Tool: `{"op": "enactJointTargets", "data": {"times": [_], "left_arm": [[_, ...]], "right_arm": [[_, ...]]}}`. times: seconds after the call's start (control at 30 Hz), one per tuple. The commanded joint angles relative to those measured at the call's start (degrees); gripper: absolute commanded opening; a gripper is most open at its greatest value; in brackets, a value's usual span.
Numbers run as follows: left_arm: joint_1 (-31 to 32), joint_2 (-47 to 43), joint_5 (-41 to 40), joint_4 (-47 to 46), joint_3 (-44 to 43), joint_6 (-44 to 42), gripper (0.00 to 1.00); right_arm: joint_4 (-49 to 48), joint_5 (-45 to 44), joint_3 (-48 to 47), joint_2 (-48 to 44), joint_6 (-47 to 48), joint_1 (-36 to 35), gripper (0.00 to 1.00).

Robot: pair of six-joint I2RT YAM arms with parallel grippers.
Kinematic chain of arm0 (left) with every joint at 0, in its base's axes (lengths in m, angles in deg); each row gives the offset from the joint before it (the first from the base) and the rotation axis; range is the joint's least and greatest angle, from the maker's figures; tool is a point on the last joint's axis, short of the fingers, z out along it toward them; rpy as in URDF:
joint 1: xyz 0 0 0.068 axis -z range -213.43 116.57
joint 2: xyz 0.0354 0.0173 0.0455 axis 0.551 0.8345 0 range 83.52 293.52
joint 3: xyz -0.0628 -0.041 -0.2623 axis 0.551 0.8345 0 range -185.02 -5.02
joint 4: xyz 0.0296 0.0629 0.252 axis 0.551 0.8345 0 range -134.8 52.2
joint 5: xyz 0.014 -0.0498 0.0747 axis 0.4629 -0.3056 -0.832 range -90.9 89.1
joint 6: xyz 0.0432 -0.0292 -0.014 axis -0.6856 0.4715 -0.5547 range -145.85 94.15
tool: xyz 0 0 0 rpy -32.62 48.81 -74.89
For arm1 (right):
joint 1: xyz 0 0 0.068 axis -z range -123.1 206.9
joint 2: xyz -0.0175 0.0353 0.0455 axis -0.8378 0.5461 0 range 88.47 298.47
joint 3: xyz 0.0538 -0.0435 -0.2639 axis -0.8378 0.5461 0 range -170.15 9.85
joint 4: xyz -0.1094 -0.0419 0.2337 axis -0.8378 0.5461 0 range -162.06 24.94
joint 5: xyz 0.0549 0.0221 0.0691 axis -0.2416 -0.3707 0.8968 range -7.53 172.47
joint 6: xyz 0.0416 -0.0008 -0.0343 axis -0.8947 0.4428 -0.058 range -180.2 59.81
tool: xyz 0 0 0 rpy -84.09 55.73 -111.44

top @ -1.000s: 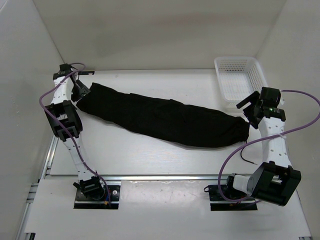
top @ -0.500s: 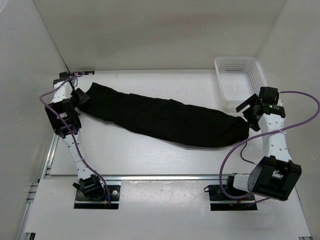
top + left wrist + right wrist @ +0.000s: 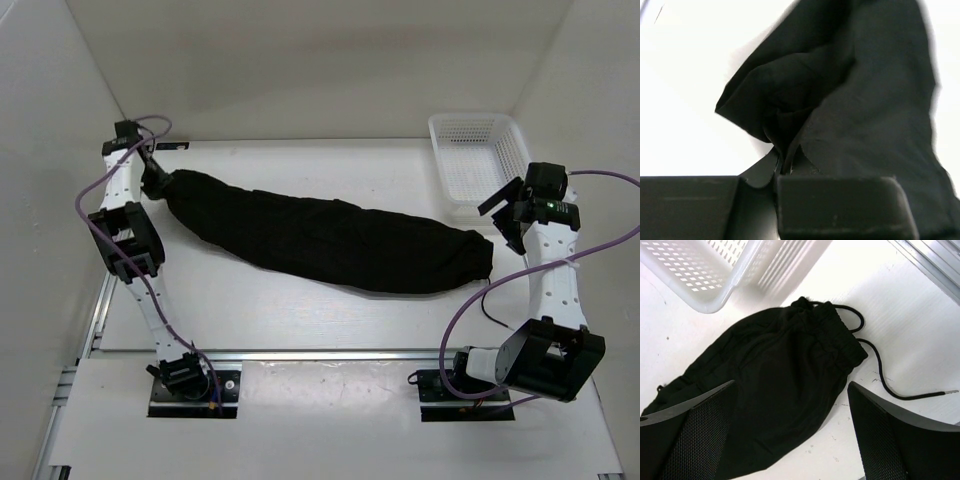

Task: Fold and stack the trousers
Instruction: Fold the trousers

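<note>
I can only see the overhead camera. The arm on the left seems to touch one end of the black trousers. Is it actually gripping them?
Observer: Yes. The left wrist camera shows the left gripper shut on a pinched fold of the trousers.
Visitor: And what does the other arm's camera show?
Observer: The right gripper is open, with its fingers spread wide over the waistband end.
Visitor: Anything else I'd miss from above?
Observer: A black drawstring trails from the waistband across the table and ends in a pale tip.
</note>
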Motion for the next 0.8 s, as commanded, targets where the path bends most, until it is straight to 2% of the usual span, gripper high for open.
{"op": "enactJointTargets", "data": {"times": [0.0, 0.07, 0.23, 0.27, 0.5, 0.6, 0.77], "left_arm": [[4.74, -14.68, 2.71, -0.8, -3.95, -2.94, 0.1], [8.52, -16.98, 3.33, -0.8, -3.95, -4.16, 0.1], [20.11, -20.41, -3.34, -0.27, -3.95, -5.05, 0.1], [23.61, -20.42, -4.48, -0.27, -3.95, -5.05, 0.1], [36.81, -18.05, -14.83, 0.78, -1.41, -2.95, 0.1], [39.02, -17.34, -17.84, 0.78, 0.44, -0.84, 0.1], [39.64, -18.65, -16.36, 1.31, 3.95, 1.89, 0.1]], "right_arm": [[1.2, 0.97, -0.52, -0.72, 1.14, -0.14, 0.94], [1.2, 0.97, 0.09, -1.33, 1.14, -0.14, 0.94], [1.2, 0.97, 0.1, -2.74, 1.75, -0.14, 0.94], [1.2, 0.97, 0.1, -3.35, 1.75, -0.14, 0.94], [1.2, 0.97, 1.24, -4.59, 1.75, -0.14, 0.94], [1.2, 0.97, 1.86, -5.82, 2.27, -0.14, 0.94], [1.2, 1.58, 2.39, -6.35, 2.28, -0.14, 0.94]]}}
